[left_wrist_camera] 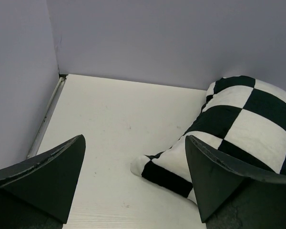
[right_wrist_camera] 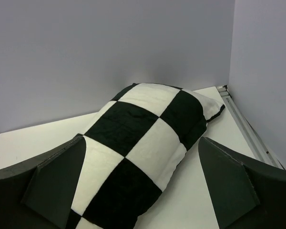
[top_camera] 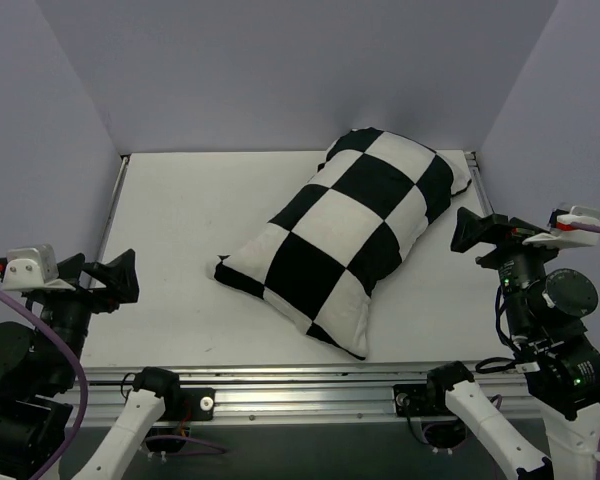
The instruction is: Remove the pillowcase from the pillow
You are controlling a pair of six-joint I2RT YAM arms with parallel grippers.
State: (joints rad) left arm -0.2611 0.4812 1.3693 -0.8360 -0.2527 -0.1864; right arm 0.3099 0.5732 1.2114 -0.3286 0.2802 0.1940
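Observation:
The black and white checkered pillowcase (top_camera: 348, 230) lies stuffed and diagonal on the white table, from the near middle to the far right corner. It fully covers the pillow, so the plain white pillow is hidden. It also shows in the left wrist view (left_wrist_camera: 233, 129) and the right wrist view (right_wrist_camera: 133, 148). My left gripper (top_camera: 120, 278) is open and empty at the near left, well apart from the pillowcase; in its own view the left gripper (left_wrist_camera: 133, 183) faces the far left corner. My right gripper (top_camera: 472, 232) is open and empty just right of the pillowcase; in its own view the right gripper (right_wrist_camera: 140, 183) looks along its length.
Grey walls (top_camera: 280, 70) enclose the white table (top_camera: 180, 230) at the back and both sides. A metal rail (top_camera: 300, 385) runs along the near edge, and a track (right_wrist_camera: 243, 129) runs along the right wall.

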